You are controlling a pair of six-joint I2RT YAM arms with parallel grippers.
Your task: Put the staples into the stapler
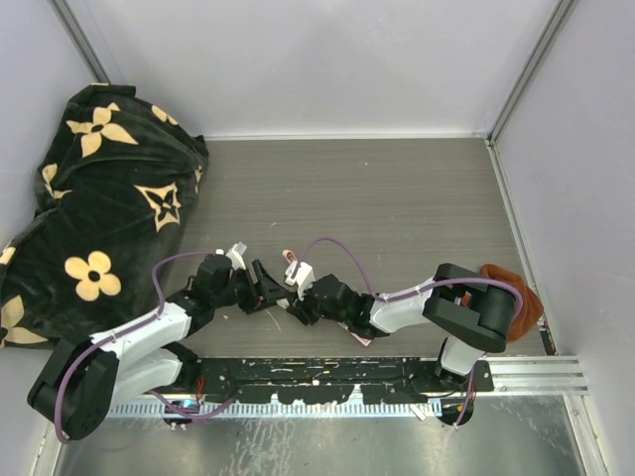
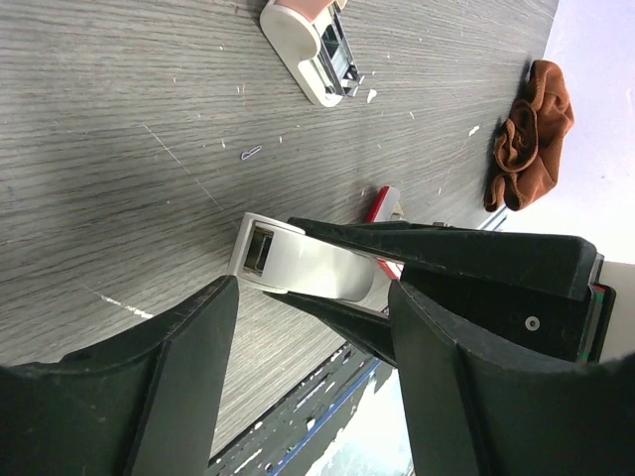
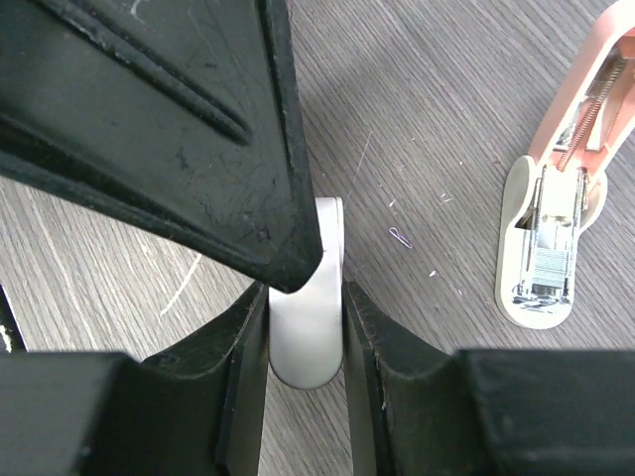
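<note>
My right gripper (image 1: 298, 300) is shut on a small closed white stapler (image 3: 308, 347), gripping it by its sides just above the table. My left gripper (image 1: 265, 288) is open and empty right in front of it. Its fingers (image 2: 169, 387) straddle the stapler's nose (image 2: 288, 260) without touching it. A second stapler (image 3: 548, 248), white with a pink top, lies hinged open a little farther back (image 1: 295, 268), a silvery staple strip in its channel. A corner of the red-and-white staple box (image 2: 384, 202) shows behind the right gripper. One loose staple (image 3: 401, 237) lies on the table.
A black blanket with cream flowers (image 1: 94, 198) fills the left side. A brown cloth (image 1: 518, 296) lies by the right wall. A black rail (image 1: 327, 382) runs along the near edge. White walls enclose the wood-grain table (image 1: 397, 198). Small staple bits are scattered around.
</note>
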